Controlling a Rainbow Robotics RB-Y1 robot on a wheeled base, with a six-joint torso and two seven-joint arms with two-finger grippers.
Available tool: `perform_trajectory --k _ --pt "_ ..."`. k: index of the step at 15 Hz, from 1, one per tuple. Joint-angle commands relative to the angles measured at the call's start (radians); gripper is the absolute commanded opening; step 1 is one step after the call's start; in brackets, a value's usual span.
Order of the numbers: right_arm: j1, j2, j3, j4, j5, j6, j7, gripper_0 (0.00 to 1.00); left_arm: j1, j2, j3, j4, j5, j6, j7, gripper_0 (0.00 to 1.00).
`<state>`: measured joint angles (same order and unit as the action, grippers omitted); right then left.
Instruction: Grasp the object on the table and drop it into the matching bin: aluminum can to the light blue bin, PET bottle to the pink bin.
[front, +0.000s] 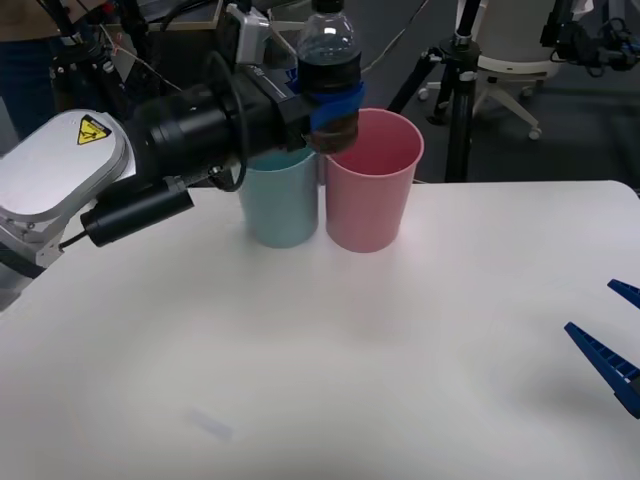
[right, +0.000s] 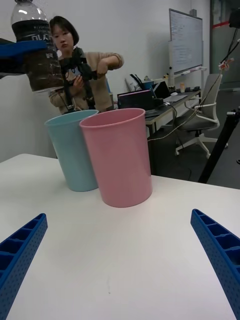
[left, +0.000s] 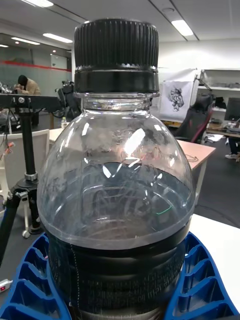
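Two bins stand side by side at the 12 o'clock side of the white worktop, touching or nearly so: the light blue bin on the robot's left and the pink bin on its right. Both are upright with open mouths. What shows of the pink bin's inner wall is bare; its bottom is hidden from the front view, and the blue bin's mouth is largely covered by the left arm, so I cannot tell what lies in either.

The left gripper is raised above the bins, its blue ribbed jaws closed tight around the middle of the PET bottle. The bottle is held upright, dark cap up, with dark liquid filling its lower part and clear plastic above. From the front view it hangs over the gap between the two rims, its base overlapping the pink bin's rim at about 9 o'clock. From the right wrist view, though, it appears above and beyond the light blue bin, clear of the pink bin.

The right gripper hovers well above the worktop's 4 o'clock edge, jaws spread wide and holding nothing.
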<state>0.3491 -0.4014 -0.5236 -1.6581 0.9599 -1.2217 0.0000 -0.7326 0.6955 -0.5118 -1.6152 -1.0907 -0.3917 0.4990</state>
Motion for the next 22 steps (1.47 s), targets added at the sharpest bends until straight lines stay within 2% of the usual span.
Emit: perform_trajectory --k 1,5,11,22 --pt "0.0 0.0 0.0 0.0 0.0 0.0 0.0 1.0 -0.071 -0.065 -0.007 0.129 -0.018 -0.036 -0.004 0.0" --pt "0.0 0.0 0.0 0.0 0.0 0.0 0.0 1.0 -0.148 -0.165 -0.007 0.278 -0.055 -0.049 -0.017 0.0" --pt "0.0 0.0 0.0 0.0 0.0 0.0 0.0 1.0 -0.219 -0.261 -0.005 0.433 -0.069 -0.058 -0.056 0.0" --pt "0.0 0.0 0.0 0.0 0.0 0.0 0.0 1.0 -0.229 -0.338 -0.005 0.479 -0.138 -0.03 -0.108 0.0"
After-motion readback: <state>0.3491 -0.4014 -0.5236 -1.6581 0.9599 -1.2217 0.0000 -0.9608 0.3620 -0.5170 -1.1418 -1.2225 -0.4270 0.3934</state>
